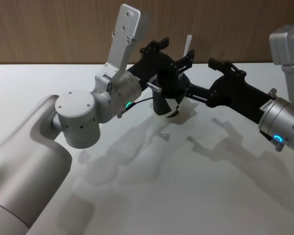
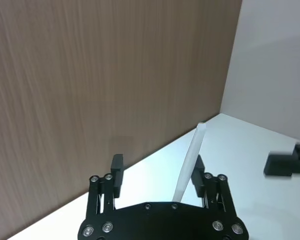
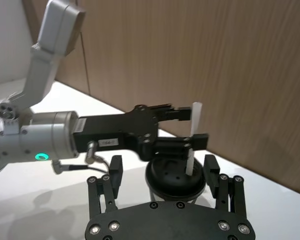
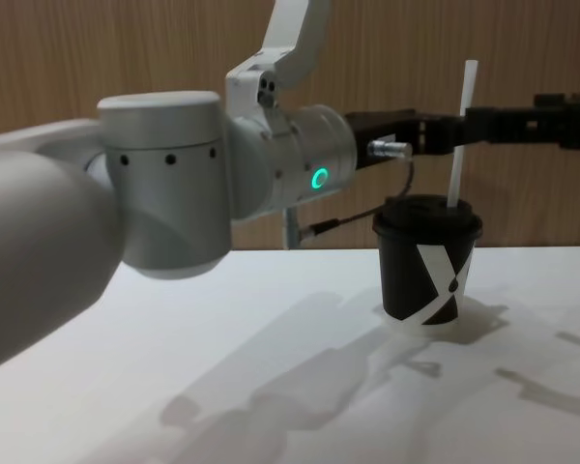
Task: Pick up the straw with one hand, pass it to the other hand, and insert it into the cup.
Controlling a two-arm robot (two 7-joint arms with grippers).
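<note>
A white table [image 1: 152, 196] meets a wood wall [image 1: 63, 29]. The left gripper [image 1: 182, 59] hangs over the cup [image 4: 427, 266], jaws spread around the straw [image 4: 459, 135] standing in the lid. At three o'clock, the right gripper [image 3: 162, 175] hangs clear of the cup, jaws spread.

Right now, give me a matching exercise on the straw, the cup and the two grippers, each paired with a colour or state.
Things:
1. straw
2. cup
3. left gripper
4. right gripper

Descriptions:
A. black with a white mark
B. white, upright, lower end at the lid
C. open, in the air to the right of the cup
D. open, above the lid, straw between its fingers

Pairs: 1-B, 2-A, 3-D, 4-C
</note>
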